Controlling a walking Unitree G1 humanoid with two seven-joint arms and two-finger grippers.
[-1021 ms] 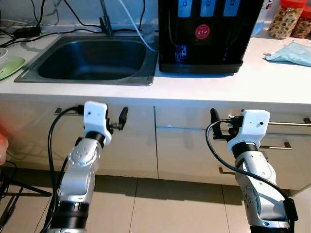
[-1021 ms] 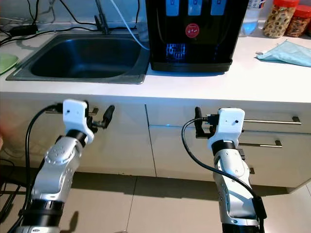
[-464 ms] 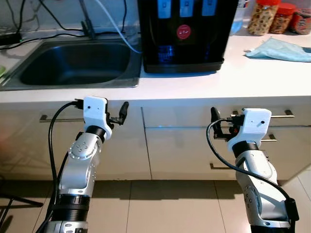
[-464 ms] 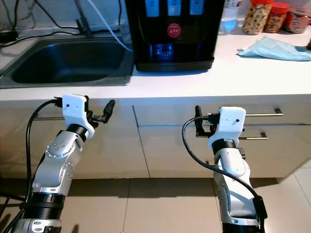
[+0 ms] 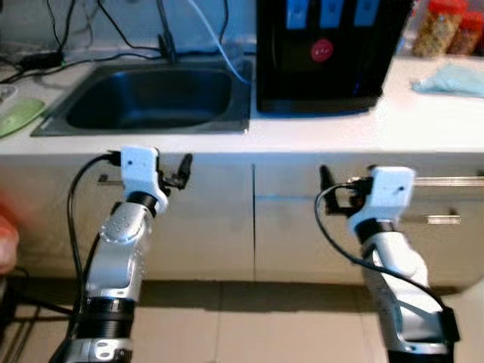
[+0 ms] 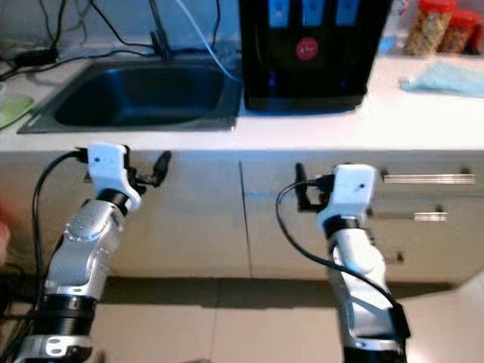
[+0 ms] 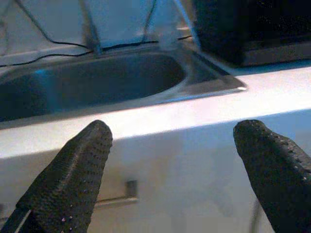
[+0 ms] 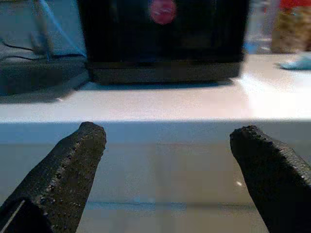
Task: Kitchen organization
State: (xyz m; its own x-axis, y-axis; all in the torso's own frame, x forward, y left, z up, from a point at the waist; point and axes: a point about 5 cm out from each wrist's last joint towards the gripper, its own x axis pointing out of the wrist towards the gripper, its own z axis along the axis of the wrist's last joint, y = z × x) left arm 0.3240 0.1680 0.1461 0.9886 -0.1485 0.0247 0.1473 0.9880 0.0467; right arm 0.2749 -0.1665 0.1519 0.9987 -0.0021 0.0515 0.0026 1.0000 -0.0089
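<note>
A white counter (image 5: 363, 125) carries a steel sink (image 5: 144, 128) on the left and a black water dispenser (image 5: 325, 53) in the middle. My left gripper (image 7: 175, 136) is raised in front of the cabinet door below the sink, open, with nothing between its fingers. My right gripper (image 8: 167, 136) is held at the same height before the drawer fronts under the dispenser, open and empty too. Both stand apart from the cabinets. The eye views are slightly blurred.
A blue cloth (image 5: 450, 78) and snack jars (image 5: 431, 30) sit at the counter's back right. A green plate (image 5: 17, 117) lies left of the sink. Bar handles (image 5: 454, 181) run along the drawers. Cables trail behind the tap. Something red (image 5: 6, 234) blurs at the left edge.
The whole picture has shifted right and blurred, so the camera has turned left. Both arms keep the same raised pose, with both grippers open as before.
</note>
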